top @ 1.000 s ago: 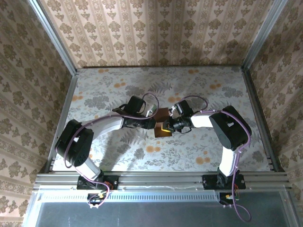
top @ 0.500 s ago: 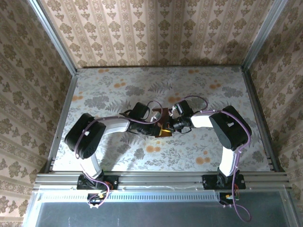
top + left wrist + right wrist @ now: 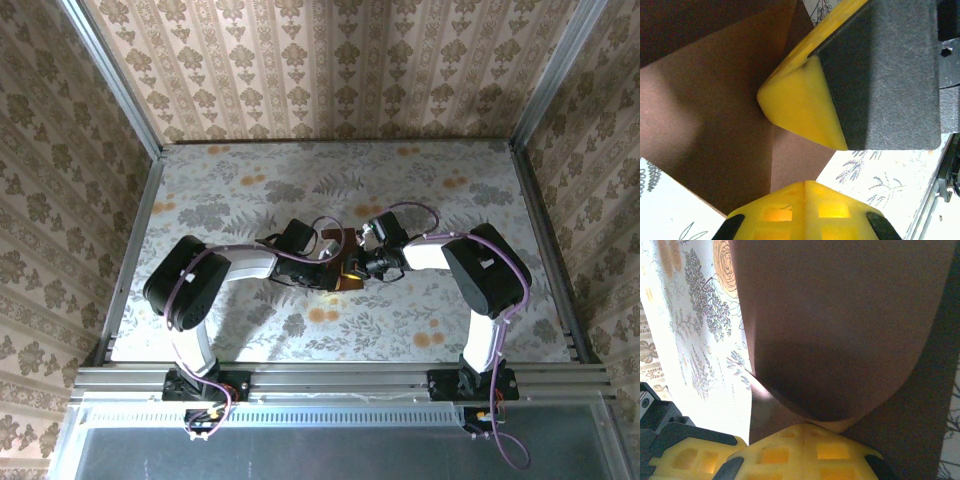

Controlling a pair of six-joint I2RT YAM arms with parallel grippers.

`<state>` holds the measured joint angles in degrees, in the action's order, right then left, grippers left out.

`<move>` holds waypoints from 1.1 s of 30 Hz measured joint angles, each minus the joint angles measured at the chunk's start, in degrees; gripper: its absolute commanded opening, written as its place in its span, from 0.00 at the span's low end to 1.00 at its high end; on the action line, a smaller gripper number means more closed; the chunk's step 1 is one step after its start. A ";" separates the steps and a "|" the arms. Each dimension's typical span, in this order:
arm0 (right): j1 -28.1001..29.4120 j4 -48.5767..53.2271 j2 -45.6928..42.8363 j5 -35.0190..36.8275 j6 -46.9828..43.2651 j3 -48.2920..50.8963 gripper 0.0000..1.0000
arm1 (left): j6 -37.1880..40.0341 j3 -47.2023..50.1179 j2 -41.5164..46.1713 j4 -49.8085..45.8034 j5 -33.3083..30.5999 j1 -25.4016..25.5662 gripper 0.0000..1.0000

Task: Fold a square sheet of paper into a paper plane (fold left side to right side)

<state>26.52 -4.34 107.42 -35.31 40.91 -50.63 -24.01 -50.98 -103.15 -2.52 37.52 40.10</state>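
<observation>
Matte red-brown square sheet of paper (image 3: pixel 840 315), flap curled, in R gripper (image 3: pixel 352 268), jaws closed; L gripper (image 3: pixel 328 272) closed.

A robot test cell, lab-style: wallpapered panels (image 3: pixel 330 70) box the table (image 3: pixel 250 340) on three sides, an aluminium rail (image 3: pixel 340 380) runs along its near edge, and a left arm (image 3: pixel 215 270) and right arm (image 3: pixel 480 270) are bolted there.

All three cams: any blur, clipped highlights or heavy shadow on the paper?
Top external: even light and sharp, but the square sheet of paper is tiny and mostly under the arms. Left wrist: the paper is soft at close range and shaded at upper left, and the tablecloth is blown out. Right wrist: a dark shadow band crosses the paper, and the tablecloth clips to white lower left.
</observation>
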 measured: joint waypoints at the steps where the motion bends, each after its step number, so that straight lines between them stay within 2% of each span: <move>1: 0.00 0.00 0.00 0.00 0.00 0.00 0.00 | 0.00 0.00 -0.02 0.00 0.00 0.00 0.00; 14: 0.00 0.20 0.00 0.11 -0.20 -0.02 0.00 | 0.00 1.62 -0.09 0.52 -1.57 -0.04 0.00; 33: 0.15 1.75 0.00 0.39 -0.66 -0.70 0.00 | -0.48 6.84 3.30 2.86 0.48 -0.35 0.00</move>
<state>26.68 -2.59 107.42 -34.92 40.25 -51.33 -24.49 -44.14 -99.85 0.34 38.00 39.75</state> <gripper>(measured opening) 0.062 0.049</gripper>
